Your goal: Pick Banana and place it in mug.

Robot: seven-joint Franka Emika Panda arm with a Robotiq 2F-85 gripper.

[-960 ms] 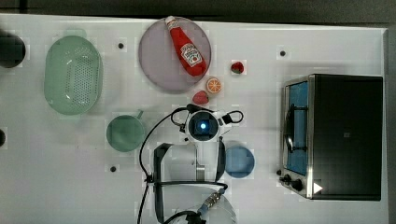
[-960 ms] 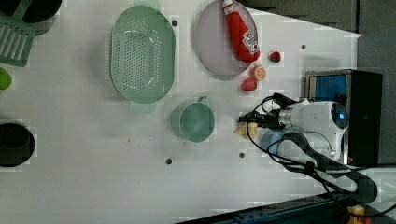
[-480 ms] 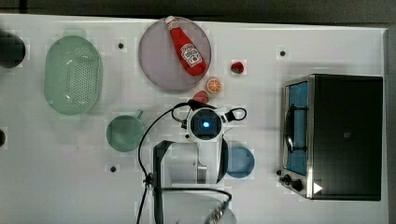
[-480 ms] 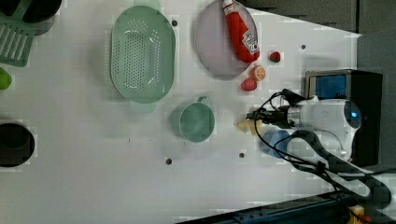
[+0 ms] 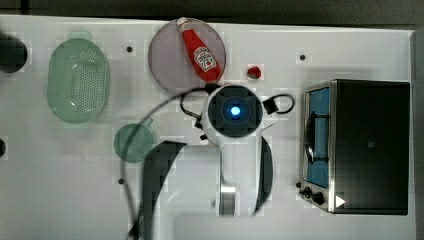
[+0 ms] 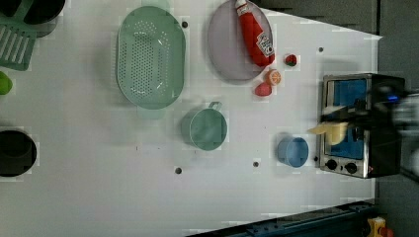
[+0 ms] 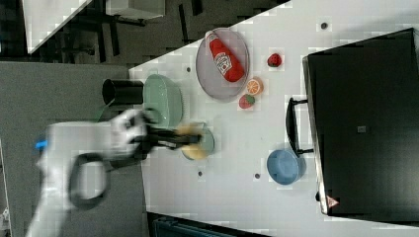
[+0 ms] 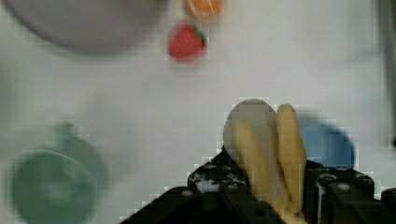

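Note:
The pale yellow banana [image 8: 266,144] sits between my gripper's [image 8: 273,184] black fingers [image 8: 217,179], and the gripper is shut on it. In the left view the banana [image 6: 330,131] hangs lifted off the table, in front of the toaster oven, with the gripper [image 6: 346,123] blurred at the left view's right. The teal-green mug [image 6: 205,129] stands upright with nothing in it. In the right view the held banana [image 7: 191,144] overlaps the mug [image 7: 208,143]. The top view has the mug [image 5: 132,143] left of my wrist [image 5: 234,111].
A blue cup [image 6: 292,151] stands near the toaster oven [image 6: 353,126]. The pale green basket [image 6: 150,57], the plate [image 6: 227,54] with a ketchup bottle [image 6: 255,32], an orange slice [image 6: 272,77] and two small red fruits [image 6: 263,89] lie beyond the mug.
My gripper has risen well above the table with the banana in it, so the wrist looks larger in the top view. The mug and other items have not moved.

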